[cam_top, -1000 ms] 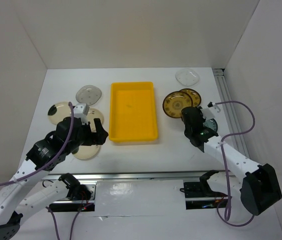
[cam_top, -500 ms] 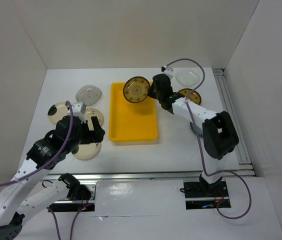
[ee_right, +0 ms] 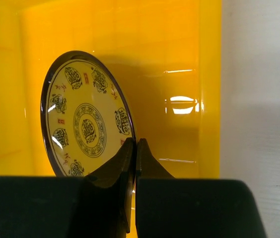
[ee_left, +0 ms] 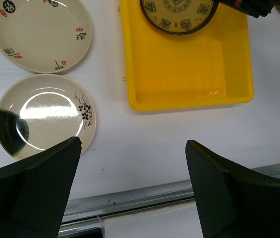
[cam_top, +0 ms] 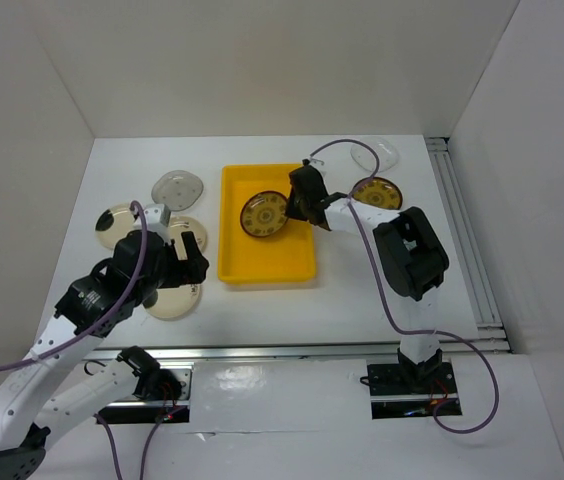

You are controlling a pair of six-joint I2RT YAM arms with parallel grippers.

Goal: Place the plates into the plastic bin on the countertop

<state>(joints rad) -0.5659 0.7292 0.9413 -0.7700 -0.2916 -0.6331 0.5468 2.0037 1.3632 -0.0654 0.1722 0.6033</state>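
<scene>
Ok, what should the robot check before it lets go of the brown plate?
1. Grip: right gripper shut on the brown plate at its rim, ok.
2. Place: plate inside the walls of the yellow bin, ok.
3. Plate resting on the bin floor: cannot tell.
4. No other plate in the bin: ok.
5. Other arm: left gripper open and outside the bin, ok.

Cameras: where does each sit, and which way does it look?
Top external: high behind the arms, looking down on the countertop; both arms show.
Left wrist: on the left arm, looking down at a cream plate and the yellow bin; the open left gripper shows.
Right wrist: on the right arm, looking along the shut right gripper into the bin.
Shared: all see the brown-gold plate it pinches.
</scene>
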